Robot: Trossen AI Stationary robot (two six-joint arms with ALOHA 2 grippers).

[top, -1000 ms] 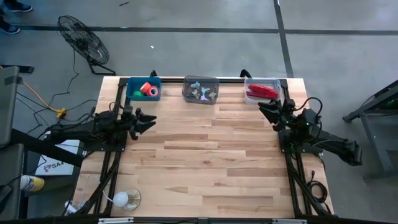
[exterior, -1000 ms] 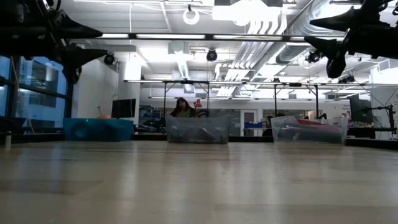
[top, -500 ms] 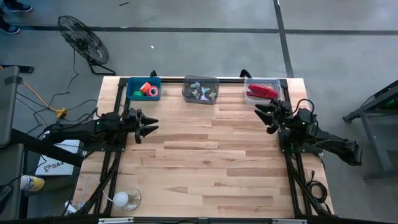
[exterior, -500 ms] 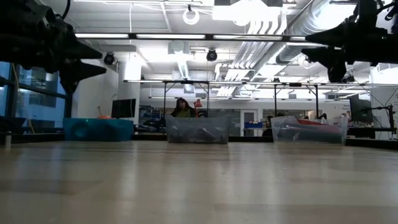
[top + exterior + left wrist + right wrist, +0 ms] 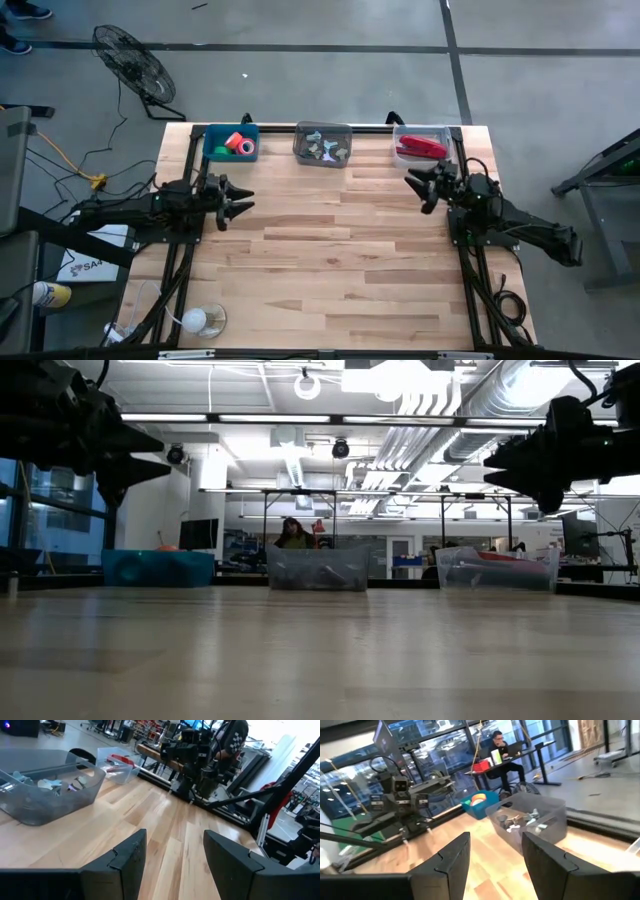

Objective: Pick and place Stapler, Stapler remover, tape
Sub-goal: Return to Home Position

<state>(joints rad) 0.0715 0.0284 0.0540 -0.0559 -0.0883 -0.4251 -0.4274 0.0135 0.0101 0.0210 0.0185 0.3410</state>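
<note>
Pale wooden planks make up the counter (image 5: 320,270), which stands on a grey concrete floor with a round fan (image 5: 135,65) off its far left corner. Three bins sit in a row along the far edge. At the left is the blue bin (image 5: 212,150), which holds a red tape roll (image 5: 234,140) and a second roll (image 5: 247,149) touching it. The dark middle bin (image 5: 322,128) holds a small heap of staple removers (image 5: 320,151). At the right, in the clear bin (image 5: 398,133), the stapler (image 5: 421,149) lies flat along the bin's length.

The left end effector (image 5: 246,198) hovers above the counter's left side, a little nearer than the blue bin, and points toward the middle. Its fingers are spread with clear space between them and nothing is in them. The right end effector (image 5: 414,192) hangs above the right side and points inward. It too is spread apart and empty.

The stapler lies near the right end effector, just beyond it toward the far edge, and the two do not touch. It is well apart from the left end effector, across about half the width of the counter.

Seen level across the counter, a person (image 5: 293,535) shows in the room behind the middle bin.
</note>
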